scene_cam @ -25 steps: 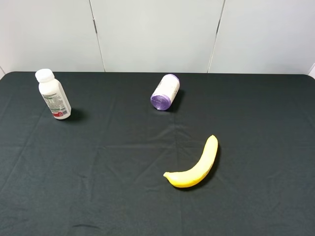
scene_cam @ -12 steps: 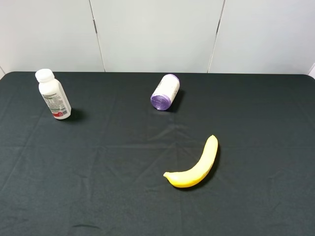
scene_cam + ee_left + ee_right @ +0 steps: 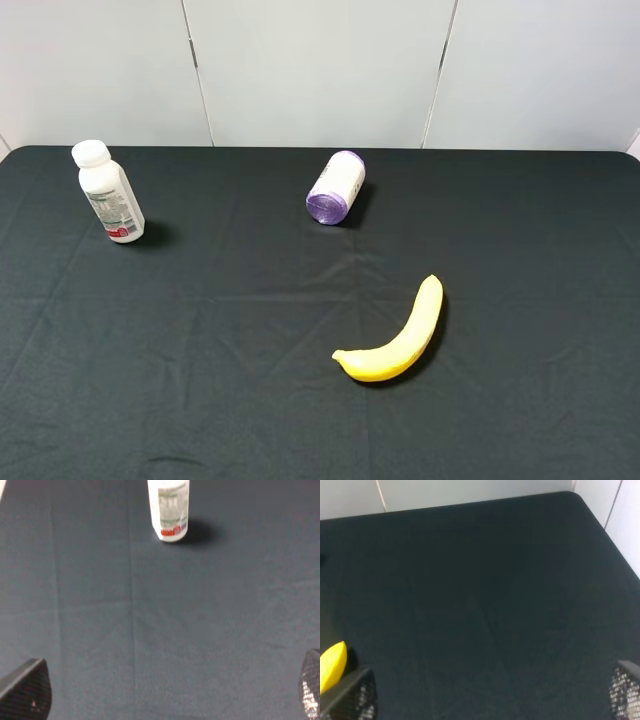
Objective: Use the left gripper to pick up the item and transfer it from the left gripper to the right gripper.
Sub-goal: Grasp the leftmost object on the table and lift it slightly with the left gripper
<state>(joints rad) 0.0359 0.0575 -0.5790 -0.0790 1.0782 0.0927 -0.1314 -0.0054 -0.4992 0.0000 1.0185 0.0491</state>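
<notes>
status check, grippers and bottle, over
Left gripper open, empty, facing the small white plastic bottle. Right gripper open, empty. Bottle upright on black cloth, untouched. Yellow banana and white purple-ended roll off to the side, not in the path.

A small white plastic bottle point(image 3: 108, 192) with a white screw cap stands on its base at the far left of the black cloth-covered desk point(image 3: 200, 380). Its printed label has a red patch near the base. The black mesh-textured left claw point(image 3: 167, 692) hangs over the desk, near side of the bottle and well apart from it, fingers spread wide with nothing between them. The black right claw point(image 3: 487, 695) is likewise spread wide and empty, over the desk's far right.
</notes>
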